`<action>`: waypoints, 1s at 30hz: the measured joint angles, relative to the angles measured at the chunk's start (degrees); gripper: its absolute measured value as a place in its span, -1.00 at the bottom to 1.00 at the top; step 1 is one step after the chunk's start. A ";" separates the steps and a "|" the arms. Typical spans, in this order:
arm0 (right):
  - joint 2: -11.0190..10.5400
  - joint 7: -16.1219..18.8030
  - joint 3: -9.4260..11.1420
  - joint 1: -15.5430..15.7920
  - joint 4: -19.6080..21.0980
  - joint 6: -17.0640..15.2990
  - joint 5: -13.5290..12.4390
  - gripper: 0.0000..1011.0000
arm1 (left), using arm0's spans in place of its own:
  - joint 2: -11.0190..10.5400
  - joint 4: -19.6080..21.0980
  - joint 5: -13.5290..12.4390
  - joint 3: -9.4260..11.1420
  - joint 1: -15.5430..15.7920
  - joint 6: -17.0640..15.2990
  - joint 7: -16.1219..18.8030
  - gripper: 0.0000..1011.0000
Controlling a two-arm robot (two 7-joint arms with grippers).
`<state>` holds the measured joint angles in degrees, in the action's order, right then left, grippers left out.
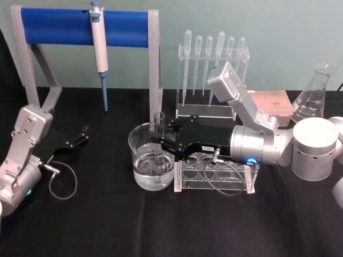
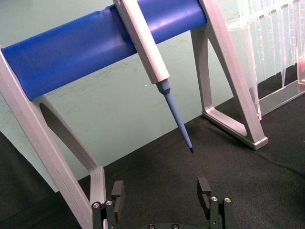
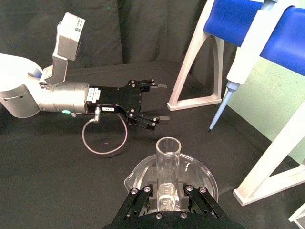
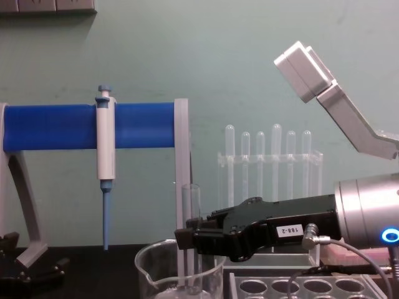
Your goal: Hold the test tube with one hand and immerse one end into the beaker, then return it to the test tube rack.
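The right claw is clamped on the test tube, holding it upright with its lower end dipped into the water in the beaker, just beside the rack. The left claw sits spread wide over the bench, well apart.

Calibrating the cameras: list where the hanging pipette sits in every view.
Head view: pipette upper left, hanging on the blue bar.
Left wrist view: pipette slanting across the blue bar, beyond the open left gripper.
Right wrist view: pipette beyond the test tube held by the right gripper.
Chest view: pipette left of centre, upright.
Shared landmark: the blue bar.
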<state>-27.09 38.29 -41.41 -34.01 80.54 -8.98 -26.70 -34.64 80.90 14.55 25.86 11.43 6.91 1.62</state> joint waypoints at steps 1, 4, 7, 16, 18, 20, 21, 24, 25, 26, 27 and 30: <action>0.00 0.00 0.00 0.00 0.00 0.00 0.00 -0.52 | 0.00 0.00 0.00 0.00 0.00 0.00 0.00 0.98; 0.00 0.00 0.00 0.00 0.00 0.00 0.00 -0.52 | 0.00 0.00 0.00 0.00 0.00 0.00 0.00 0.98; 0.00 0.00 0.00 0.00 0.00 0.00 0.00 -0.52 | 0.00 0.00 0.00 0.00 0.00 0.00 0.00 0.98; -0.02 -0.03 1.07 0.06 1.26 -0.08 0.12 -0.52 | 0.00 0.00 0.00 0.00 0.00 0.00 0.00 0.98; -0.07 -0.07 1.53 0.07 1.85 -0.23 -0.02 -0.52 | 0.00 0.00 0.00 0.00 0.00 0.00 0.00 0.98; -0.12 -0.22 2.29 0.01 2.70 -0.71 -0.61 -0.52 | 0.00 0.00 0.00 0.00 0.00 0.00 0.00 0.98; -0.14 -0.22 2.59 -0.04 3.04 -0.92 -0.91 -0.52 | 0.00 0.00 0.00 0.00 0.00 0.00 0.00 0.98; -0.32 -0.23 3.50 -0.36 4.31 -1.81 -2.05 -0.52 | 0.00 0.00 0.00 0.00 0.00 0.00 0.00 0.98; -0.39 -0.25 3.71 -0.45 4.66 -2.08 -2.35 -0.52 | 0.00 0.00 0.00 0.00 0.00 0.00 0.00 0.98; -0.59 -0.29 4.08 -0.70 5.43 -2.61 -2.92 -0.52 | 0.00 0.00 0.00 0.00 0.00 0.00 0.00 0.98; -0.72 -0.31 4.27 -0.85 5.84 -3.03 -3.24 -0.52 | 0.00 0.00 0.00 0.00 0.00 0.00 0.00 0.98; -1.44 -0.32 4.88 -1.60 7.50 -4.70 -4.48 -0.52 | 0.00 0.00 0.00 0.00 0.00 0.00 0.00 0.98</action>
<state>-28.53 37.97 -36.53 -35.61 88.03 -13.68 -31.18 -34.65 80.90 14.55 25.86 11.43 6.91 1.62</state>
